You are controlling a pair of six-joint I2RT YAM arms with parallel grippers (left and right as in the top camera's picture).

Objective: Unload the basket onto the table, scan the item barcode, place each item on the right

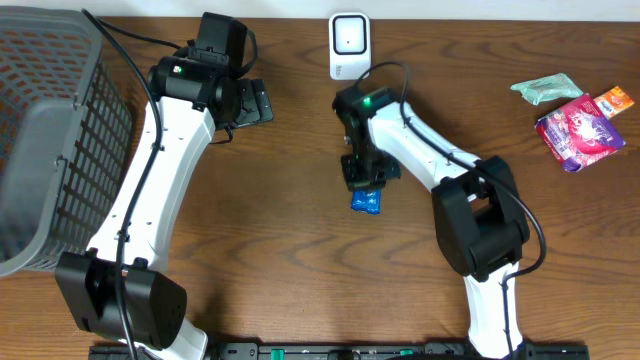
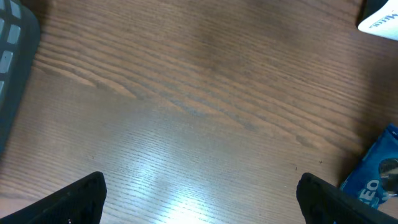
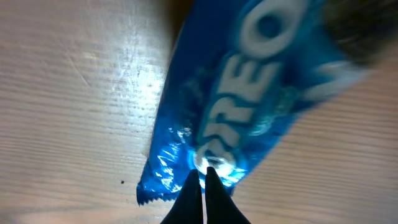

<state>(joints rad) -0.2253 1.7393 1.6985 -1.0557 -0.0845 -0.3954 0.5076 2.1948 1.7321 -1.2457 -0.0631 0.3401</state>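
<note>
Blue Oreo packet (image 3: 249,93) is at the middle of the table (image 1: 290,260), its end pinched in the closed right gripper (image 3: 202,177). The left gripper (image 2: 205,199) hangs wide open, empty. The pinch looks thin, so lift slowly and turn the barcode side toward the white scanner (image 1: 347,45).

Between your left fingers (image 2: 81,199) the table (image 2: 199,93) is bare, free to pass. Beyond the left one a basket (image 2: 12,62) blocks; just past the right lies a blue packet (image 2: 376,171). Your right fingers (image 3: 193,199) pinch that packet, bare table either side.
</note>
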